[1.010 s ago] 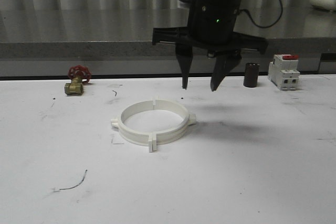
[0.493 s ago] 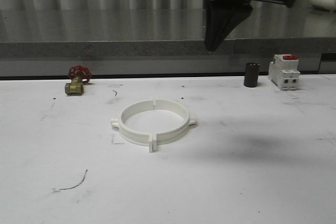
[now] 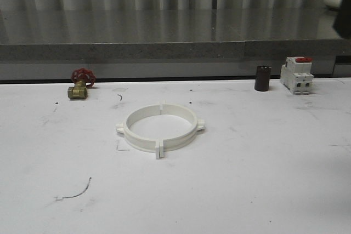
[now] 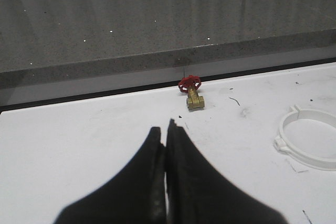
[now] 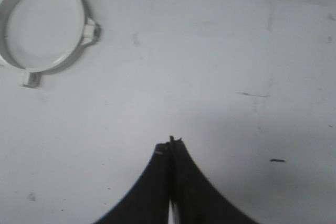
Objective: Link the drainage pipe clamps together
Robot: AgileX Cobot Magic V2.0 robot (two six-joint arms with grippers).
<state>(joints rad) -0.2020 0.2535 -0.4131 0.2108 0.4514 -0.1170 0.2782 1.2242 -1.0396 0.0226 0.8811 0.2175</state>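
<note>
The drainage pipe clamps (image 3: 159,127) lie on the white table as one closed white ring, their end tabs meeting at the front and back. The ring also shows in the left wrist view as the clamps (image 4: 310,139) and in the right wrist view as the clamps (image 5: 44,27). My left gripper (image 4: 165,129) is shut with nothing in it, above bare table well to the left of the ring. My right gripper (image 5: 169,144) is shut and empty, high over bare table to the right of the ring.
A brass valve with a red handwheel (image 3: 80,83) sits at the back left. A dark cylinder (image 3: 262,78) and a white breaker with a red top (image 3: 296,74) stand at the back right. A grey ledge (image 3: 164,47) runs behind the table. A thin wire scrap (image 3: 77,191) lies front left.
The right arm, which hung open-fingered just behind the ring, has risen and moved right, to the edge of the front view. The ring has not moved.
</note>
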